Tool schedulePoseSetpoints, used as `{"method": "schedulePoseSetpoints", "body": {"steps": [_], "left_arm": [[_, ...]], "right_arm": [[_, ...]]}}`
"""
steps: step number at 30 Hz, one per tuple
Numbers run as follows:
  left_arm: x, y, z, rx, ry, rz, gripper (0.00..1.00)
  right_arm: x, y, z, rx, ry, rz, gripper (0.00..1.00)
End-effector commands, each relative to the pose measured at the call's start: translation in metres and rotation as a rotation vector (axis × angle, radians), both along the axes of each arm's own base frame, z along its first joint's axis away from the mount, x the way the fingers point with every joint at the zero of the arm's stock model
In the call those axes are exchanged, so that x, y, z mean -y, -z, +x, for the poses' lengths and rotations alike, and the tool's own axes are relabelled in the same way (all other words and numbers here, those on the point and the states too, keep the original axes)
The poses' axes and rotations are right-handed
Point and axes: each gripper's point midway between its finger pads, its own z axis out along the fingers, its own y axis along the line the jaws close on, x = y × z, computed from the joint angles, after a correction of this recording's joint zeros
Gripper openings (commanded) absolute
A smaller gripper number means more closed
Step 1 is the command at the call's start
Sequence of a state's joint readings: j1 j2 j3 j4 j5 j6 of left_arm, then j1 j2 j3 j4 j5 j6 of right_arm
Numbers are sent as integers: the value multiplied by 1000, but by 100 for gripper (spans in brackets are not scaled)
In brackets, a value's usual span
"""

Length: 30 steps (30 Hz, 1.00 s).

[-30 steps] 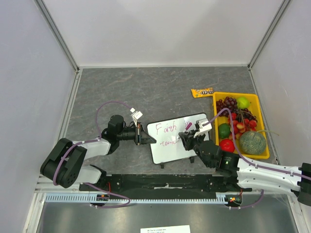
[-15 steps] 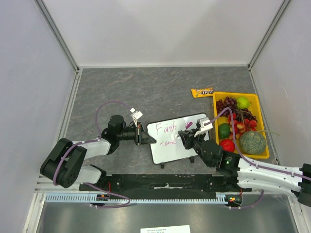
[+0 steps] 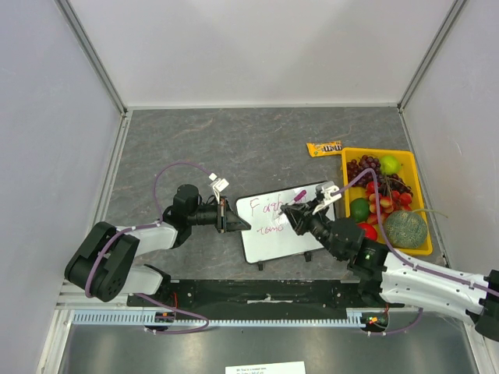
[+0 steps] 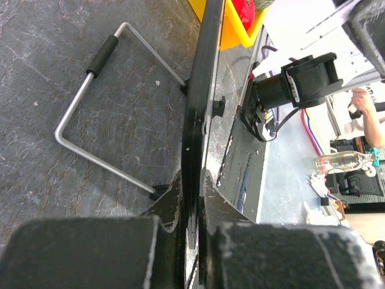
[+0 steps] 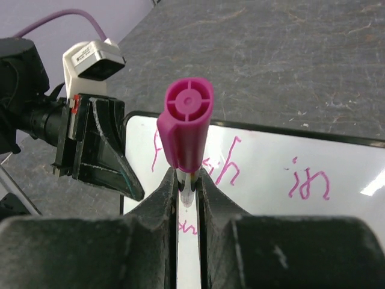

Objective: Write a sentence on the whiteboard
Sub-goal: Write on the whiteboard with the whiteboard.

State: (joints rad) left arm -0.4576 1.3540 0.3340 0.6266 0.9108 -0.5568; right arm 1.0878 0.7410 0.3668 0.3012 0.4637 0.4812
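whiteboard point(image 3: 274, 245): glossy, smooth | table point(image 3: 234, 140): matt, stone-look | marker point(image 5: 185, 129): smooth plastic

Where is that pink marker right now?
In the overhead view the pink marker sits in the right pincer, over the whiteboard, with the yellow fruit tray to its right.
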Motion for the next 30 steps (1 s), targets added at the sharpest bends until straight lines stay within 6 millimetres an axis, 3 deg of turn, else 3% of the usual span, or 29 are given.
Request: {"method": "schedulePoseSetpoints", "body": {"steps": [1,8,17,23,30], "left_arm": [[-10,31,-2,3,-31,113,2],[-10,31,0,3,-40,116,2],[-10,33,2,-1,-45,121,2],[-10,33,4,-4,-53,125,2],[-14,32,6,3,-85,134,3]], "right_arm": [[-6,-52,4,86,-103,125,0],[6,-64,5,90,-209,150,0],[27,-40,-2,80,-210,70,0],[41,-26,5,83,-139,4,0],[46,-17,7,81,-118,-33,0]]}}
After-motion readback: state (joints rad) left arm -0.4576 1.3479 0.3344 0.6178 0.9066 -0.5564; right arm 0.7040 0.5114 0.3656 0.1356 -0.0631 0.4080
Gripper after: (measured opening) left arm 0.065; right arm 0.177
